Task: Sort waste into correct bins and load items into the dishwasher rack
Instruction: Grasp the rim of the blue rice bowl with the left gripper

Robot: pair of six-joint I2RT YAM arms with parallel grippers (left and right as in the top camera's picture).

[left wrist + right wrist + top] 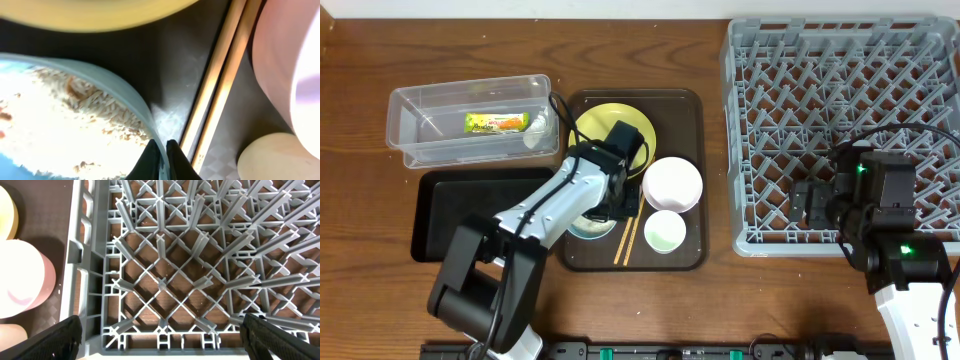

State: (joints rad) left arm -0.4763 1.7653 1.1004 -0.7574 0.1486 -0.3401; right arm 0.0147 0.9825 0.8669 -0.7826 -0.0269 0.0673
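Nearest the robot's side of the surface (pixel 360 60), the wooden chopsticks (pixel 627 241) lie along the front of the brown serving tray (pixel 692 108), between the light blue bowl (pixel 578 229) and the small pale cup (pixel 665 231). The left pincer (pixel 161 146) is closed on the light blue bowl's rim, one finger inside and one outside. The white rice-like scraps (pixel 65 115) lie heaped inside that bowl. Just behind the cup sits the white bowl (pixel 672 184), and behind it, at the tray's far left, the round yellow plate (pixel 605 125), partly hidden by the left arm.

Left of the serving tray, the shallow black tray (pixel 445 200) lies nearer. The clear plastic tub (pixel 415 140) stands beyond it, with the yellow-green snack wrapper (pixel 496 123) inside.

On the right, the right pincer (pixel 161 326) hangs over the near left part of the grey dishwasher rack (pixel 920 60), its fingers spread wide with nothing between them. Only bare lattice and pegs show beneath it. The rack stretches from there to the far edge of the view.
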